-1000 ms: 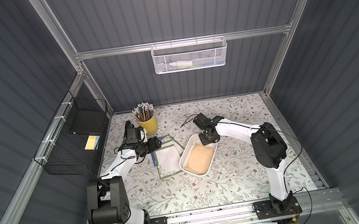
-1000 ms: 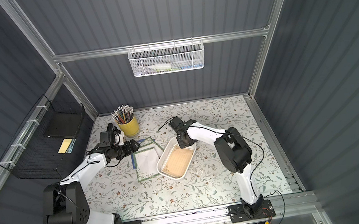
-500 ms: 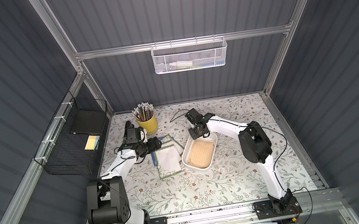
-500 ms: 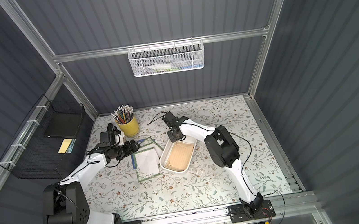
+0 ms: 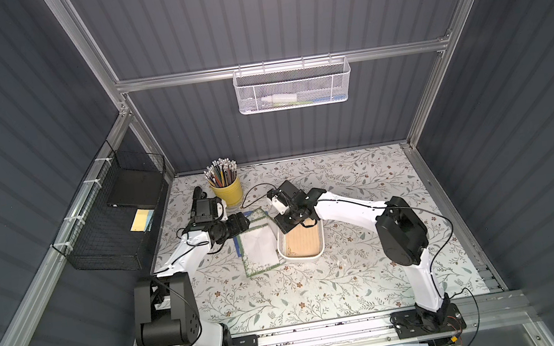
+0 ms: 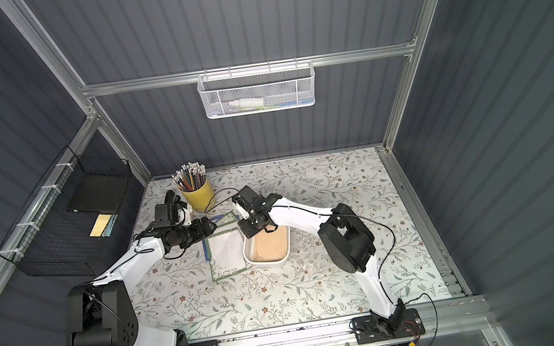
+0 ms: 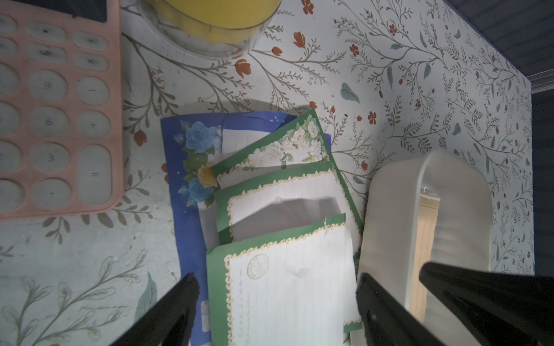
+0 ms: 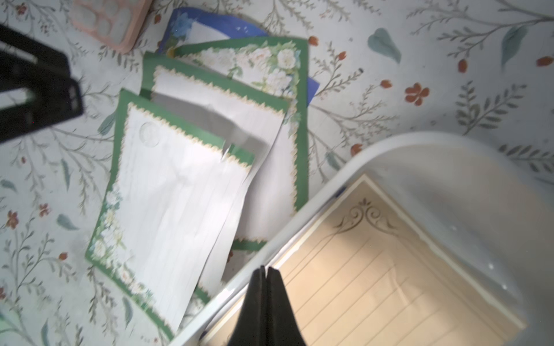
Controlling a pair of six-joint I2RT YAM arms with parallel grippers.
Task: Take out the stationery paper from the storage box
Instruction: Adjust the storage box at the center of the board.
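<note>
Floral tabletop (image 5: 319, 284): green-bordered sheets (image 5: 258, 251) lie beside storage box (image 5: 302, 257), tan sheet (image 5: 302, 241) inside. Jaws: left gripper (image 7: 277, 278) spread wide, empty; right gripper (image 8: 265, 269) closed, empty, over box rim.

The left arm (image 5: 187, 251) bends at the elbow and reaches forward low over the table, and the left gripper (image 7: 277, 314) has its jaws spread wide. The right arm (image 5: 345, 206) stretches across toward it. The right gripper (image 8: 265, 299) points downward with its fingers pressed together, near the left gripper but apart from it.

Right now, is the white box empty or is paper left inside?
Not empty. A tan sheet lies flat inside the box; green sheets and a blue sheet lie outside, beside it.
</note>
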